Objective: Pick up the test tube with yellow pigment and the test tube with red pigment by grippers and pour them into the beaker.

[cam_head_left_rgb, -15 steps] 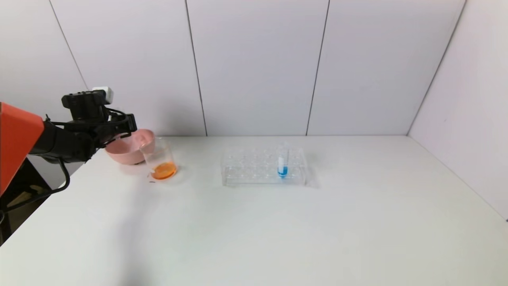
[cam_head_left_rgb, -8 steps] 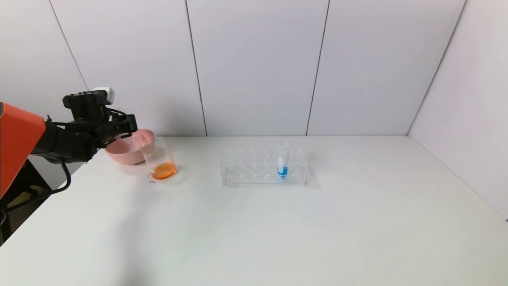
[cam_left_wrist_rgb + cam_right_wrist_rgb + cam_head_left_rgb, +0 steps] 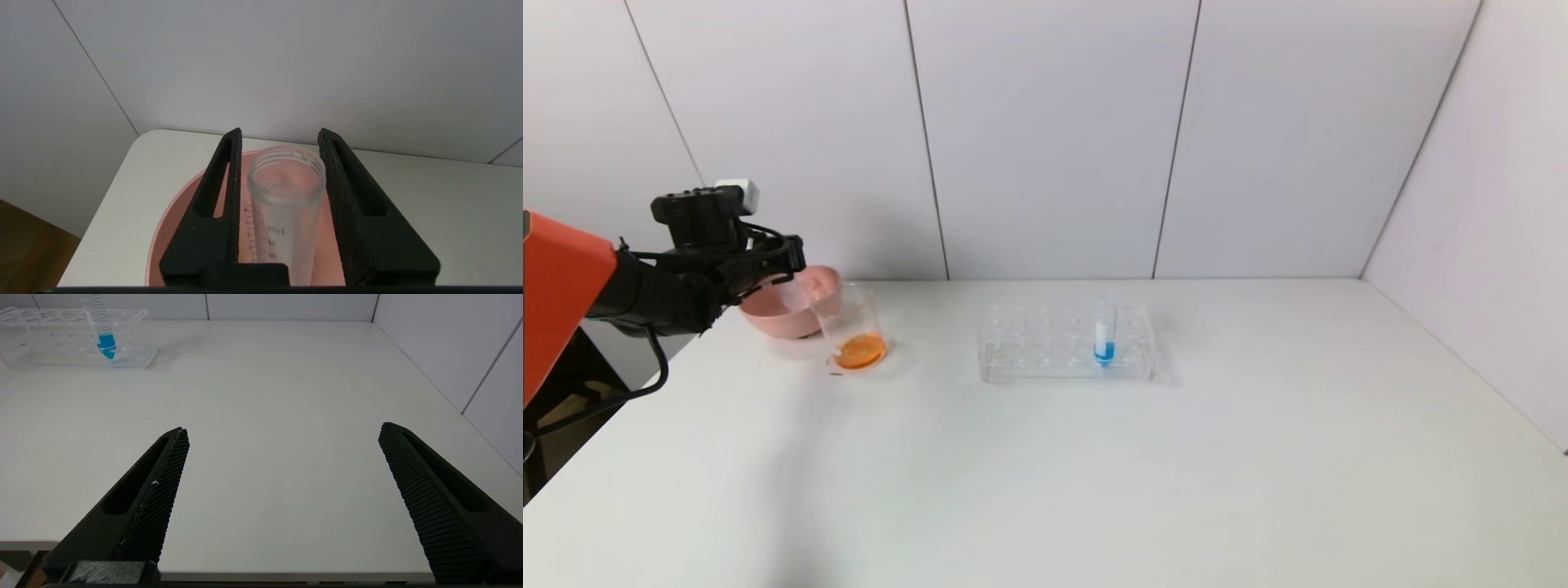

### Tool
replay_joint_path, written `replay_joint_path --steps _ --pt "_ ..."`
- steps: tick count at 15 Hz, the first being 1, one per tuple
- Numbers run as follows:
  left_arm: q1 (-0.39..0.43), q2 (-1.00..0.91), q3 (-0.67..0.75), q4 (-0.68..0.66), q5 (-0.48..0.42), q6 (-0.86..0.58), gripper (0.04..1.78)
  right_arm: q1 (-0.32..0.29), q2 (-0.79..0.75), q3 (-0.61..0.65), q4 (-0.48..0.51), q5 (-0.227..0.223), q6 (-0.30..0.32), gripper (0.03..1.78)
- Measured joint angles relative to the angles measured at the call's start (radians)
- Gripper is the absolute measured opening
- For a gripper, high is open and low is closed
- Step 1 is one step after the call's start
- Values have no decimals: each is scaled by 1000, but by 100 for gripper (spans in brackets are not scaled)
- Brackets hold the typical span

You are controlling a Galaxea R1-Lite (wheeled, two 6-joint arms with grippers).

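Test tube [image 3: 286, 212] between left gripper [image 3: 280, 139] fingers, above pink bowl [image 3: 171, 228]

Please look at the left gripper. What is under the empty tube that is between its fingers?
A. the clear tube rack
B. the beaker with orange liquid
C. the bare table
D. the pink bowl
D: in the left wrist view the empty tube between the fingers of the left gripper has the pink bowl directly beneath it.
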Motion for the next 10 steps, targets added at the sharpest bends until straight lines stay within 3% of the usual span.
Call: replay_joint_path --steps 2,6,10 --pt "-1 0 0 -2 0 -1 90 0 0 0 0 0 0 170" --pt "-1 -1 3 -15 -2 -2 150 0 0 0 0 0 0 170" --pt "-2 -60 46 -43 2 5 177 0 0 0 0 0 0 170"
